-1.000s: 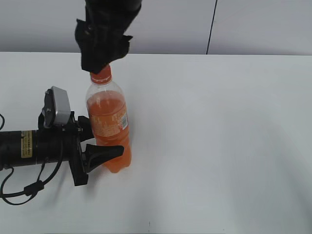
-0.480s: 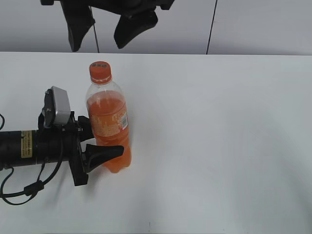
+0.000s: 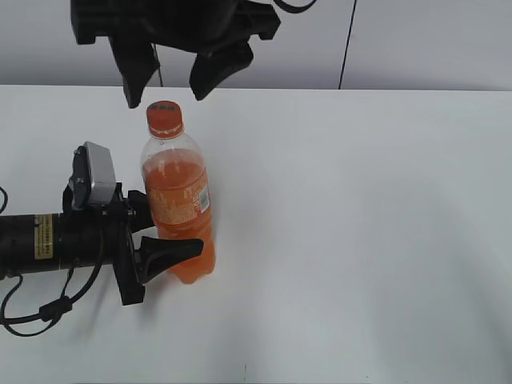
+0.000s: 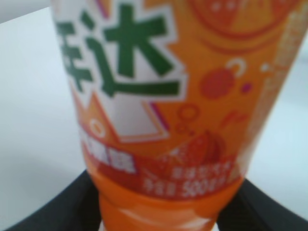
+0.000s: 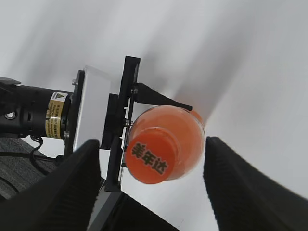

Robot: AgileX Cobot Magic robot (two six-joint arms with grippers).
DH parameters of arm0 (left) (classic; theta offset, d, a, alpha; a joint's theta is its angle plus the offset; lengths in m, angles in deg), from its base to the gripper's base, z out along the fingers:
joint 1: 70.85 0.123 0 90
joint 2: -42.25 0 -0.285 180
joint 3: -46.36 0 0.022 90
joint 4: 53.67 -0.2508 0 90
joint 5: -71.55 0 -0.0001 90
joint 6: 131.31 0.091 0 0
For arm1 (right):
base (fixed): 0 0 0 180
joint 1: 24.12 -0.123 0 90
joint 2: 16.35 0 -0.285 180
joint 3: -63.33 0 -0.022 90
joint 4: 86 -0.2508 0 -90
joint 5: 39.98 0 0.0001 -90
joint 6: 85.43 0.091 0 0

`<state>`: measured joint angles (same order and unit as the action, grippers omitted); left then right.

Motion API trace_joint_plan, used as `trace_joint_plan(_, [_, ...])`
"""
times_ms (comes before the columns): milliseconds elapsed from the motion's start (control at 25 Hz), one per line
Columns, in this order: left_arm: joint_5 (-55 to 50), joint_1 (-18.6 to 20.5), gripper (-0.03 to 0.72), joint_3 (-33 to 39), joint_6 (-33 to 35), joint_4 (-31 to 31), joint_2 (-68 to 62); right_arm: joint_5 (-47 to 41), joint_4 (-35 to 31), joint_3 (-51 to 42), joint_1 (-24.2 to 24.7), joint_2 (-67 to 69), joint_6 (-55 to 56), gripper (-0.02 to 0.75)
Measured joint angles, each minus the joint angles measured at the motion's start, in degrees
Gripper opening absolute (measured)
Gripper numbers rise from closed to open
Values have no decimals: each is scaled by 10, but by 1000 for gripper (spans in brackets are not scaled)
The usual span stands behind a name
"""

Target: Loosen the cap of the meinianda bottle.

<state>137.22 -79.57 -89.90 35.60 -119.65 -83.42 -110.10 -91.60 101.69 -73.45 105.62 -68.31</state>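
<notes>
The meinianda bottle [image 3: 179, 210] stands upright on the white table, full of orange drink. Its orange cap [image 3: 163, 117] sits on the neck and shows from above in the right wrist view [image 5: 151, 160]. My left gripper [image 3: 164, 240] is shut on the bottle's lower body; the label [image 4: 168, 96] fills the left wrist view. My right gripper [image 3: 168, 76] is open, just above the cap, one finger on each side, not touching it. In the right wrist view its fingers [image 5: 153, 190] flank the cap.
The left arm [image 3: 56, 240] lies along the table at the left with its wrist camera [image 3: 94, 176] on top. A white table [image 3: 360, 240] stretches to the right. A grey wall with a dark seam [image 3: 347, 44] stands behind.
My right gripper let go of the cap and opened, rose clear above the bottle, then came back down a little towards it. The bottle and left gripper have not moved.
</notes>
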Motion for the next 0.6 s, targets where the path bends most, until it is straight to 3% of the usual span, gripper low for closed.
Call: trace_joint_plan(600, [0,0,401,0,0,0,0,-1,-14,-25,0,2,0,496])
